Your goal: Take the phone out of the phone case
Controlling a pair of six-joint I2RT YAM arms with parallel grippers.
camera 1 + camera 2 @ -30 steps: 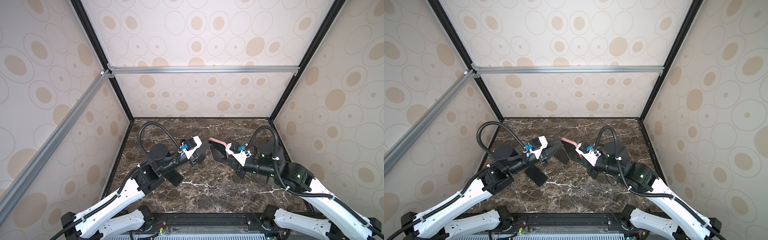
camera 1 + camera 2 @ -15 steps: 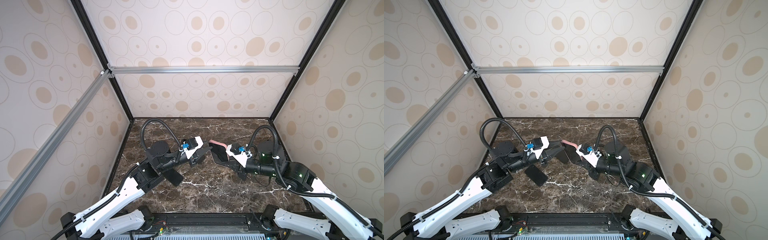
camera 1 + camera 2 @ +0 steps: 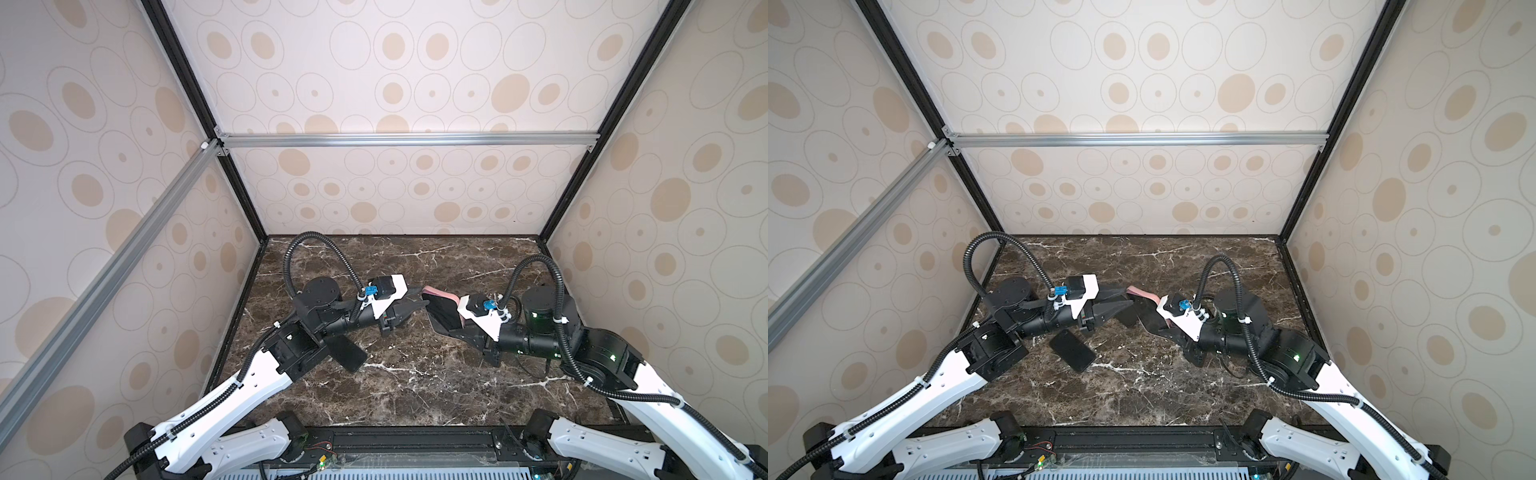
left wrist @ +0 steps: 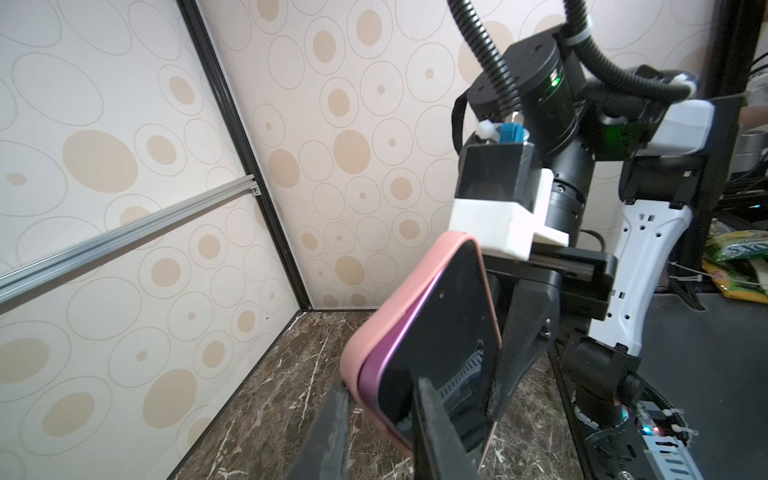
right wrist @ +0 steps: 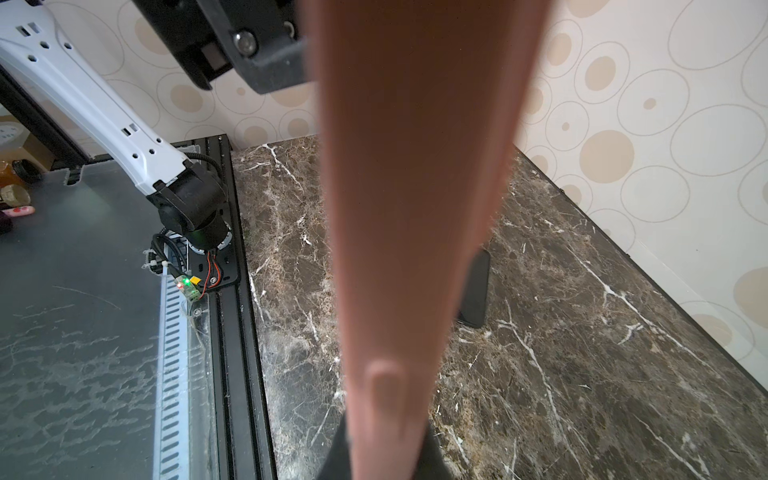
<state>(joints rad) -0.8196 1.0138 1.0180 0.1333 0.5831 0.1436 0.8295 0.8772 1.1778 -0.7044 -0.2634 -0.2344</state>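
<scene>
Above a dark marbled tabletop (image 3: 415, 395), the left gripper (image 4: 380, 382) stands with jaws parted, straddling a corner of the purple-edged black-screened phone (image 4: 449, 332), which sits inside a pink rubbery phone case (image 4: 399, 316). The right gripper (image 5: 388, 432) clamps that case, which is tilted and off the table. A second, all-black phone (image 3: 1072, 350) lies flat on the marble.

At the centre of your frame the right gripper (image 4: 492, 390) holds the pink case (image 4: 395, 316), tilted, the phone (image 4: 440, 332) in it. In the foreground your left gripper (image 4: 380, 386) flanks its corner, one finger in front of the phone, one behind the case.
</scene>
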